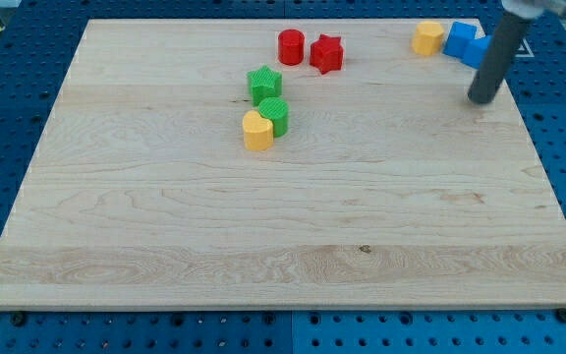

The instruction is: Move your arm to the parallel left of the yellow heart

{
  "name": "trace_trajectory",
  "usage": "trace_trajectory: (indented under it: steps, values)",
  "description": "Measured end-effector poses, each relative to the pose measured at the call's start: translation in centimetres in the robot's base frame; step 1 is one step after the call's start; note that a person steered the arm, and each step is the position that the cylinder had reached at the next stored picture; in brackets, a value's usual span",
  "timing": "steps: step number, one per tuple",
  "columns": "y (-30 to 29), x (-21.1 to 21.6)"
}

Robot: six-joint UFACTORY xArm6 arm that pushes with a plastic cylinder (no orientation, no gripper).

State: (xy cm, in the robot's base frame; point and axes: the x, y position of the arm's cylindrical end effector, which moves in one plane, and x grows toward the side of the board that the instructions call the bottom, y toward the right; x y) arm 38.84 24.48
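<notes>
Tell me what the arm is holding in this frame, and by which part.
Nothing is held. My tip rests on bare board at the view's upper right, just below the blue blocks and far right of the yellow heart.

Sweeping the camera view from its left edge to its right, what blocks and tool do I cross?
Yellow heart → red cylinder → red star → yellow block → blue blocks → my tip. The green blocks overlap the heart's span, so I left them out.

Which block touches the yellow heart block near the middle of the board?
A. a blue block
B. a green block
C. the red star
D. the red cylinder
B: the yellow heart sits against the rounded green block on its upper right, while the red and blue blocks lie apart, nearer the view's top.
</notes>
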Motion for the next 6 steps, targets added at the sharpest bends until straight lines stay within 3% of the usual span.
trace_trajectory:
  steps: [1,3,5,6]
  values:
    - [-5.2,5.8]
    - [-22.1,13.9]
    - [-38.2,10.1]
    - [-41.3,6.6]
